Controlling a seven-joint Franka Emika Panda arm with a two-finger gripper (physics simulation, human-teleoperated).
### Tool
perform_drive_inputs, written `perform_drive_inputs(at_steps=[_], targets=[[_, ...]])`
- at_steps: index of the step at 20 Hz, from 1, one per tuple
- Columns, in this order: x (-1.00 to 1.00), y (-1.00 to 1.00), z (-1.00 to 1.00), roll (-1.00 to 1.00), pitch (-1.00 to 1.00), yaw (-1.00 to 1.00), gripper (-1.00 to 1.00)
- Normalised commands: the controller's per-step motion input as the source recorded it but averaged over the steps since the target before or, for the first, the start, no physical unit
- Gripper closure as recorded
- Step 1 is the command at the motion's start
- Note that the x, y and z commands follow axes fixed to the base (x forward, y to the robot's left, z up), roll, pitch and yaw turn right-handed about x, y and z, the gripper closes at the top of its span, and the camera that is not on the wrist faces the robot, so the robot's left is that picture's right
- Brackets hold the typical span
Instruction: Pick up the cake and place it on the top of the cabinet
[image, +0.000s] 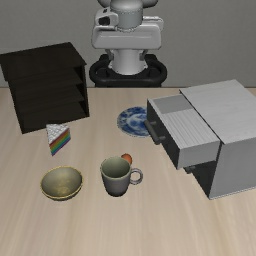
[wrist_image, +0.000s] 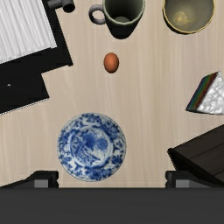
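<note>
Gripper (wrist_image: 112, 179) spread open over the plate (wrist_image: 92, 146); cake (image: 59, 138) apparently just beside dark shelf unit (image: 45, 80).

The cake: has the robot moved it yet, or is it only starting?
Nothing looks done: the cake sits on the table beside the dark cabinet. In hand: nothing; the gripper is open above the blue plate. Left: reach the cake, grip it, lift it, set it on top.

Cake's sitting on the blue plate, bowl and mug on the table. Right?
Not quite. The cake sits on the bare table, well apart from the blue plate, which is off toward the exterior view's right. The exterior view shows this. The bowl and mug are on the table, as you said.
</note>
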Motion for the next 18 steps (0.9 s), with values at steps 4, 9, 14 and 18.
perform_drive_inputs(at_steps=[4,9,14,18], targets=[[0.0,-1.0,0.0,0.0,0.0,0.0,-1.0],[0.0,-1.0,0.0,0.0,0.0,0.0,-1.0],[0.0,-1.0,0.0,0.0,0.0,0.0,-1.0],[0.0,-1.0,0.0,0.0,0.0,0.0,-1.0]])
